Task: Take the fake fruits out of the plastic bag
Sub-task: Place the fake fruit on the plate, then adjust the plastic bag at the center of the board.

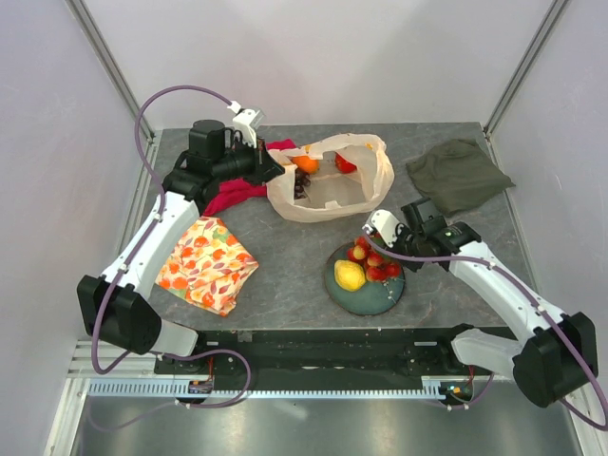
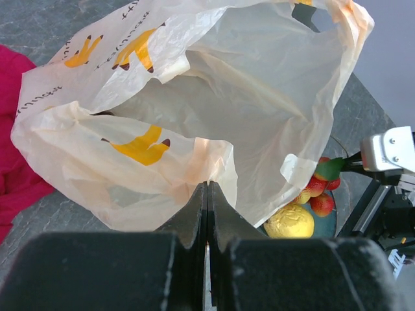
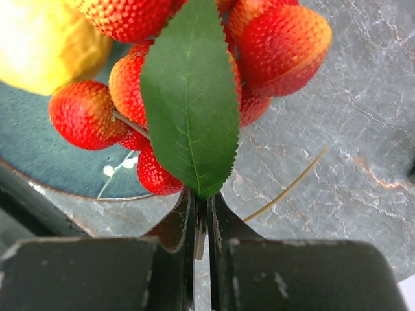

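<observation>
Clamping one plastic bag (image 2: 259, 97): left hand (image 2: 207, 194) | one berry sprig (image 3: 188, 97): right hand (image 3: 202, 204) | three fruits (image 1: 306, 163) bagged

A grey marbled table (image 1: 285, 266) sits inside a plain white enclosure, with walls (image 1: 323, 57) at the far side, left and right. 2 slanted metal posts (image 1: 106, 59) mark the far corners. A pale slotted rail (image 1: 323, 388) runs along the near edge. Light is soft and even.

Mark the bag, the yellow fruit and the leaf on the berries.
bag (image 1: 323, 209): top view, on its near wall.
yellow fruit (image 1: 350, 275): top view, on its middle.
leaf (image 3: 188, 97): right wrist view, on the middle of the blade.
</observation>
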Controlling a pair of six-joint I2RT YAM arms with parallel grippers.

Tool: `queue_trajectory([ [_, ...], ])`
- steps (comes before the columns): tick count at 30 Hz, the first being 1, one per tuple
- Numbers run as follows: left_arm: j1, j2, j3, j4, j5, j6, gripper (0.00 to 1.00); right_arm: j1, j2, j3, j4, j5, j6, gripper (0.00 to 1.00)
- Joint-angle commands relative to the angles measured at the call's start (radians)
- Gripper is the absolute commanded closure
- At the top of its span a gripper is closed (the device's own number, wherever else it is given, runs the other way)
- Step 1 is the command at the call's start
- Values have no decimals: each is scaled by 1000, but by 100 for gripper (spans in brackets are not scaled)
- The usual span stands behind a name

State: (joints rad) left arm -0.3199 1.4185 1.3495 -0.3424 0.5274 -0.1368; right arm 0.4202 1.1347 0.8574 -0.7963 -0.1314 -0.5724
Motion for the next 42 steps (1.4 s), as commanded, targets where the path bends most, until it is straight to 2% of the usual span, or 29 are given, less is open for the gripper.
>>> queue_trajectory([
  [1,5,10,40,19,20,-4,98,-8,30,-4,85,18,-15,100],
  [5,5,5,31,17,23,-4,98,-9,68,-20,112,49,-20,96],
  [9,5,-1,19,17,22,0,98,-8,83,-35,108,67,-27,62],
  [12,7,0,14,17,25,-1,98,-9,71,-28,83,35,-34,48],
  [15,5,2,17,20,31,-4,98,-9,54,9,59,44,-26,41],
  [18,5,7,19,20,37,-6,98,-9,34,135,-41,52,-32,38],
  [19,5,2,19,19,36,-7,98,-9,22,179,-131,36,-47,37],
  [20,5,0,13,19,37,-7,98,-8,16,284,-191,-34,-81,37],
  [21,5,-3,8,19,39,-9,98,-9,11,339,-251,-75,-196,36],
  [22,7,-10,4,19,40,-14,98,-9,-7,388,-321,-92,-234,36],
  [23,5,-15,-9,19,40,-18,98,-8,-21,461,-323,-91,-256,33],
  [25,5,-24,-21,22,49,-27,98,-8,-21,527,-313,-105,-279,34],
  [26,5,-29,-33,26,54,-35,98,-8,-10,587,-304,-128,-274,41],
  [32,5,-62,-50,43,74,-76,98,-8,196,735,-131,-227,-87,60],
  [35,5,-81,-47,19,71,-63,98,3,315,758,-9,-247,-44,66],
  [39,5,-96,-41,-38,51,-26,98,12,457,819,49,-269,-44,68],
  [42,5,-89,-42,-70,69,-9,98,17,561,810,121,-209,-20,68],
])
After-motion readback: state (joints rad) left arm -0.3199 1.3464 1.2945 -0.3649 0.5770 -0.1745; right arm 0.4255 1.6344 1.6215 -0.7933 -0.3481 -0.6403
